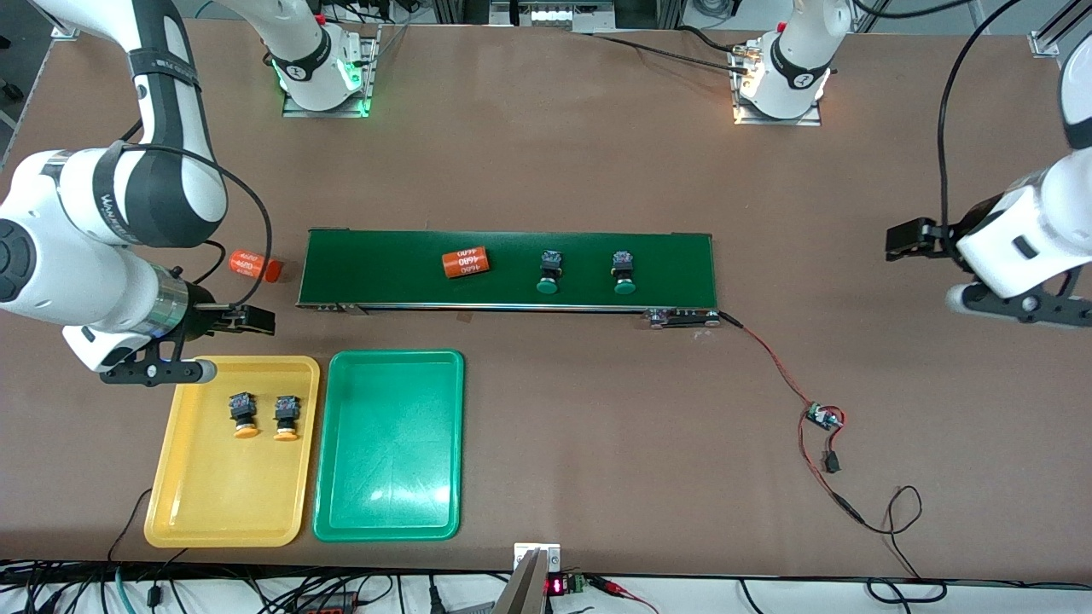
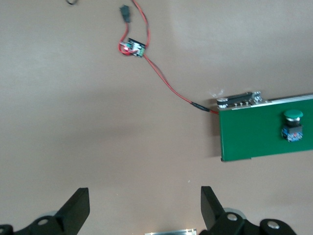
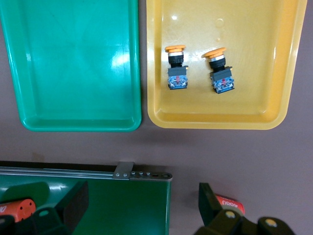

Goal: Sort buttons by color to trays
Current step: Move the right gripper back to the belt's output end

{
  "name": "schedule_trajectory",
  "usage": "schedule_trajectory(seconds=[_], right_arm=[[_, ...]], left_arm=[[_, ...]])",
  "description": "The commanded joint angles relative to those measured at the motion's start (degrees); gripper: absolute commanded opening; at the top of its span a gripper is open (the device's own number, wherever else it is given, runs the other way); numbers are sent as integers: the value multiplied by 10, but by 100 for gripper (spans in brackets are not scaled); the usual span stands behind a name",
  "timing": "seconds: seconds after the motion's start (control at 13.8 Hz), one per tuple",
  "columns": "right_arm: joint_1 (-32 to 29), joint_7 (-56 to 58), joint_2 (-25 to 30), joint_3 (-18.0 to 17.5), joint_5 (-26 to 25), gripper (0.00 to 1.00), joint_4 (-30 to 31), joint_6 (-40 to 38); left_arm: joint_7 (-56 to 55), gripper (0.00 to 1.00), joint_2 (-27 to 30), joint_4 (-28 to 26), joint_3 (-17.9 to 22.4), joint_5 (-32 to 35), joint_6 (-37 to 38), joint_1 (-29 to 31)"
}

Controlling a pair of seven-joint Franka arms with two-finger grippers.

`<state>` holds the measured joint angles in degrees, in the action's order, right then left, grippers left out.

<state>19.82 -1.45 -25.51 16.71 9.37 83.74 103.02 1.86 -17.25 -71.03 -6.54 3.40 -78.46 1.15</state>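
Observation:
Two yellow-capped buttons (image 1: 243, 415) (image 1: 287, 418) lie side by side in the yellow tray (image 1: 222, 495), also seen in the right wrist view (image 3: 176, 68) (image 3: 218, 71). The green tray (image 1: 388, 452) (image 3: 73, 63) beside it holds nothing. Two green-capped buttons (image 1: 548, 271) (image 1: 624, 273) lie on the dark green conveyor belt (image 1: 384, 269). One of these green-capped buttons (image 2: 292, 125) shows in the left wrist view. My right gripper (image 1: 158, 373) (image 3: 142, 205) hangs open, high over the belt's end near the yellow tray (image 3: 220, 115). My left gripper (image 1: 1019, 305) (image 2: 145, 205) waits open over bare table past the belt's other end.
One orange cylinder (image 1: 466, 262) lies on the belt, another orange cylinder (image 1: 252, 264) on the table off the belt's end. A red wire runs from the belt to a small circuit board (image 1: 823, 417) (image 2: 133, 47). Cables hang along the table's near edge.

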Motion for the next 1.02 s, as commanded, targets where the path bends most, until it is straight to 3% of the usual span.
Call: schedule_trajectory(seconds=[0.0, 0.15, 0.29, 0.51, 0.94], right_arm=[[9, -18, 14, -3, -7, 100, 14, 1], [29, -27, 13, -2, -7, 100, 13, -4], [33, -81, 12, -3, -7, 100, 14, -4], [48, -84, 15, -3, -7, 100, 17, -8], [51, -74, 14, -2, -5, 100, 14, -19]], left_arm=[[15, 100, 84, -134, 57, -16, -99, -33], [9, 100, 121, -193, 64, -16, -146, -35], [5, 100, 131, -202, 90, -15, -168, -48], [5, 100, 179, -257, 94, -13, -201, -46], [4, 100, 184, -244, 78, -8, -170, -48]])
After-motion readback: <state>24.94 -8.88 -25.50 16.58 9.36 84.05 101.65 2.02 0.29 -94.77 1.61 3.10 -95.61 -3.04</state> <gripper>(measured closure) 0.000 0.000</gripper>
